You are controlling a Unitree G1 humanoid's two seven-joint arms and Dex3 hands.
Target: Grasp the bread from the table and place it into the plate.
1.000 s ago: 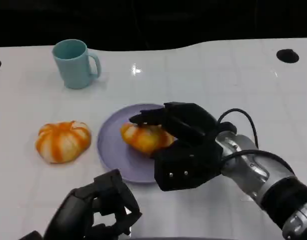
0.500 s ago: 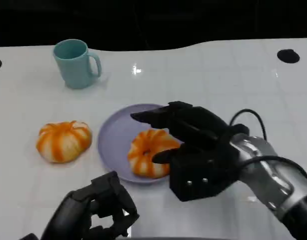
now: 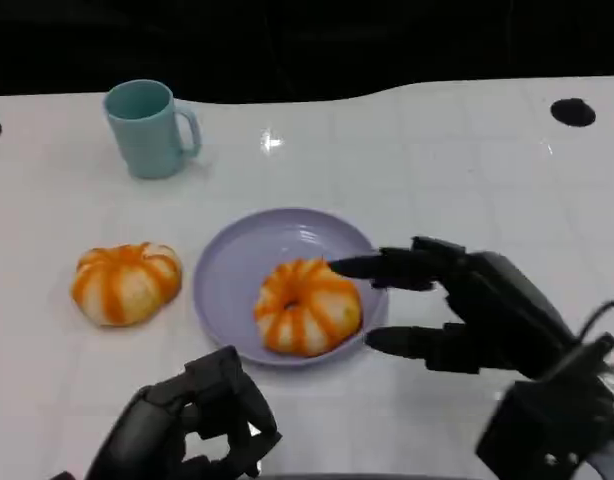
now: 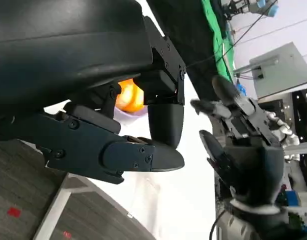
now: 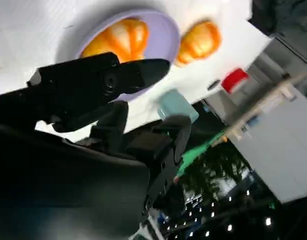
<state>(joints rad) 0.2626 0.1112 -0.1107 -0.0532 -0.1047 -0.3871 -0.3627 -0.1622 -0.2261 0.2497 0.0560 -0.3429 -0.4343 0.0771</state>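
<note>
An orange-and-white striped bread (image 3: 307, 307) lies on the lavender plate (image 3: 242, 262), toward its near right side; the right wrist view shows the bread (image 5: 116, 36) and the plate (image 5: 166, 35) too. A second striped bread (image 3: 126, 282) rests on the table to the plate's left, also seen as the orange bread (image 5: 198, 41) in the right wrist view. My right hand (image 3: 472, 317) hovers just right of the plate with its fingers spread and nothing in it. Near the front edge, my left hand (image 3: 192, 425) rests with its fingers curled in, empty.
A teal mug (image 3: 150, 127) stands at the back left of the white table (image 3: 437, 160). Dark round holes (image 3: 572, 111) mark the table's far right and far left.
My right hand let go of the bread on the plate, then drew back to the right with its fingers closing a little. The left hand stayed put.
</note>
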